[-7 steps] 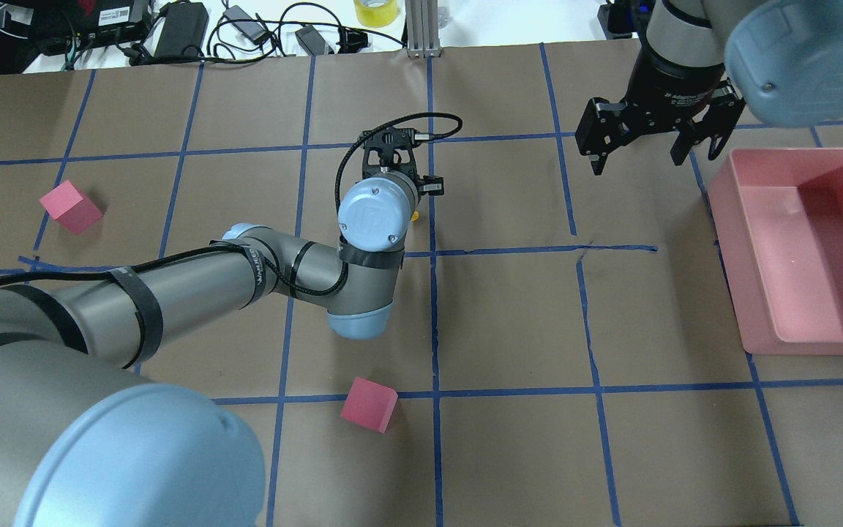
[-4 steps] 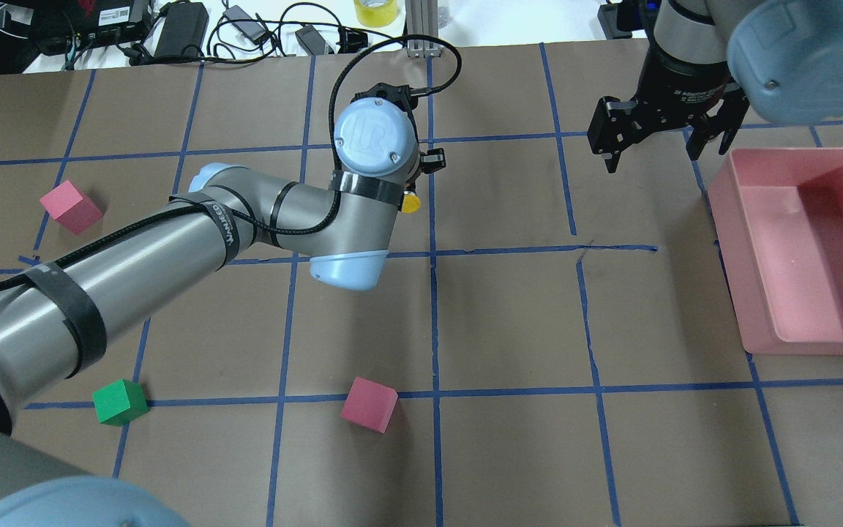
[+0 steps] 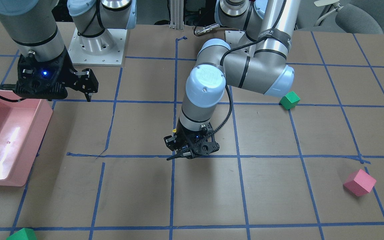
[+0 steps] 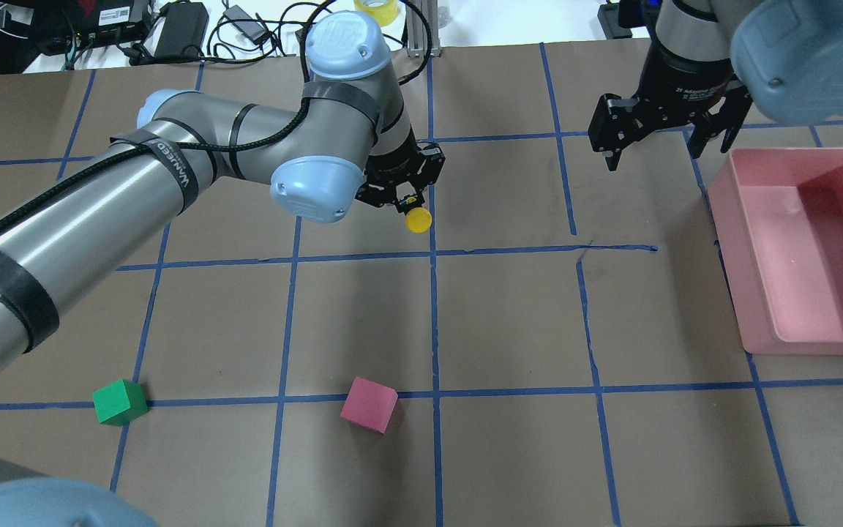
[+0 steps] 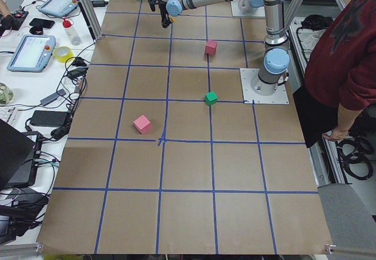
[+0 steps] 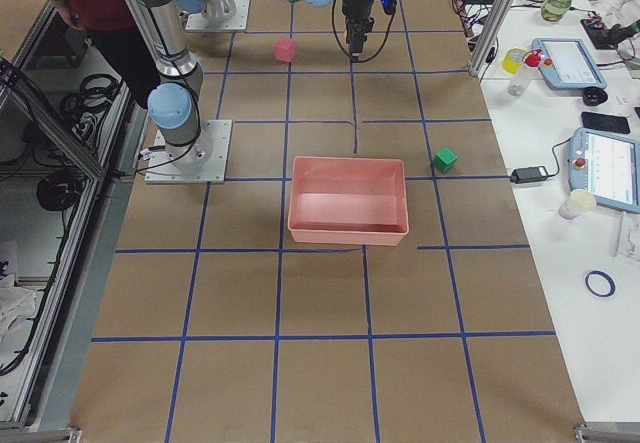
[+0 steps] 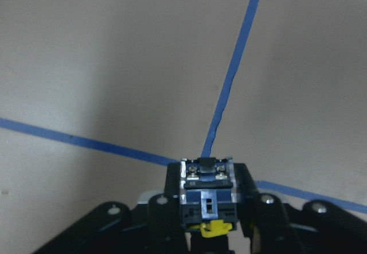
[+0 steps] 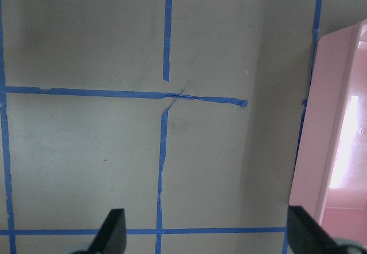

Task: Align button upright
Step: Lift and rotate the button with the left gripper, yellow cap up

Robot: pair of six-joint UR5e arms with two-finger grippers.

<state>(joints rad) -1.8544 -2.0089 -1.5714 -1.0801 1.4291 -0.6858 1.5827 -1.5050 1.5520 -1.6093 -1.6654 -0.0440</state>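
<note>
At the left, the green cube (image 4: 120,402) and the pink cube (image 4: 369,404) lie well apart from the work and pose no hazard.

Further along, the left pincer (image 4: 403,203) is clamped on the button (image 4: 418,219). It grips the block base at the very fingertips, and the yellow cap pokes out on the robot's side. It hangs well above the tabletop (image 4: 509,315).

The hold is the weak spot. So small a part, caught only at the tips, may twist or slip if the wrist turns sharply. If the fingers part while the base is tilted or off the paper, the button likely topples onto its side, and the round cap may let it roll. Pressing down too hard could skid it out.

At the right, the right pincer (image 4: 654,150) hangs with fingers apart, holding nothing, near the bin (image 4: 735,263). It is too far off to interfere.
</note>
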